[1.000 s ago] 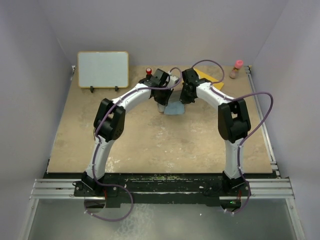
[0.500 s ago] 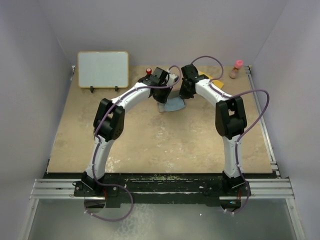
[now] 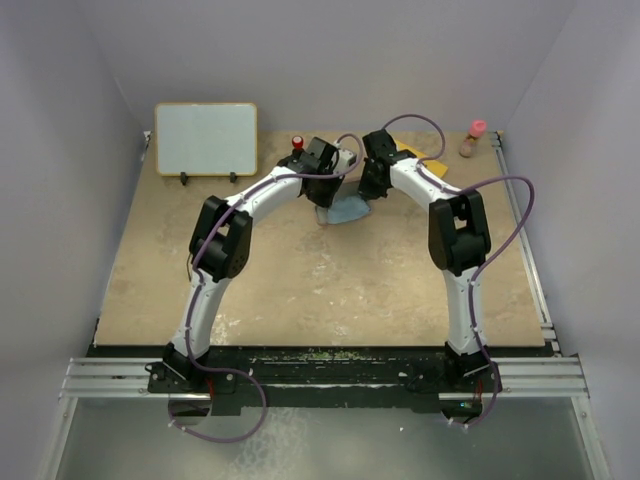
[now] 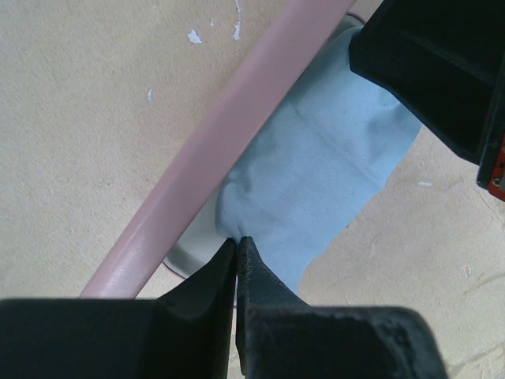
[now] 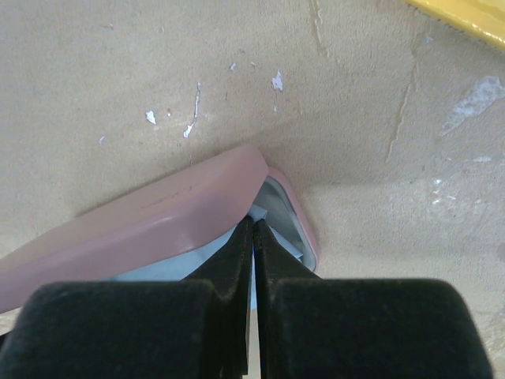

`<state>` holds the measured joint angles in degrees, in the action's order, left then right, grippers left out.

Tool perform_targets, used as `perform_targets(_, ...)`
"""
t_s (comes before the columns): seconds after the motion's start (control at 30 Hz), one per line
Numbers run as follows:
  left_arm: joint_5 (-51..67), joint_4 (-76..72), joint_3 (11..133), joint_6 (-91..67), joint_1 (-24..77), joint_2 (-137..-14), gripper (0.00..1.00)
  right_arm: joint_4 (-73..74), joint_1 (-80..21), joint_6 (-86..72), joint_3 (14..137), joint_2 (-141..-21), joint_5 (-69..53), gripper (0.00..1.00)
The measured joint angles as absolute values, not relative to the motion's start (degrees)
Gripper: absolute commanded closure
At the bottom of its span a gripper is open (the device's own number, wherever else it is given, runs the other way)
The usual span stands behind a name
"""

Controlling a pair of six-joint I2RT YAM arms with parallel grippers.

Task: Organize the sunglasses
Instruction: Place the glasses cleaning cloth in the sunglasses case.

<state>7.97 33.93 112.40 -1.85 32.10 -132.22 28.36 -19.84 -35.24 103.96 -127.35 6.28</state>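
- While the cloth looks half-tucked into the case at the table's 12 o'clock, the left gripper pinches its edge; the right gripper is closed at the case mouth.
- Sunglasses hidden, probably inside.
- Next: ease cloth in, shut case.

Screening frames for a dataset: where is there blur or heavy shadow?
Top external: sharp, evenly lit. Left wrist: left gripper dark, featureless; blue cloth and pink case crisp. Right wrist: right gripper blurred, faint shadow on table beside the case.
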Motion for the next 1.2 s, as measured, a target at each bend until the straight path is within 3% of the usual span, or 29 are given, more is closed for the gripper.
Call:
perform_targets(1.13,4.80,30.89,110.80,0.67,31.90,-132.22,0.94,26.13,-19.79,-35.24,104.14,-127.35,4.45,1.00)
perform_targets(1.2,4.64,30.96,110.69,0.69,31.90,-132.22,0.91,26.00,-19.79,-35.24,104.14,-127.35,4.34,0.92)
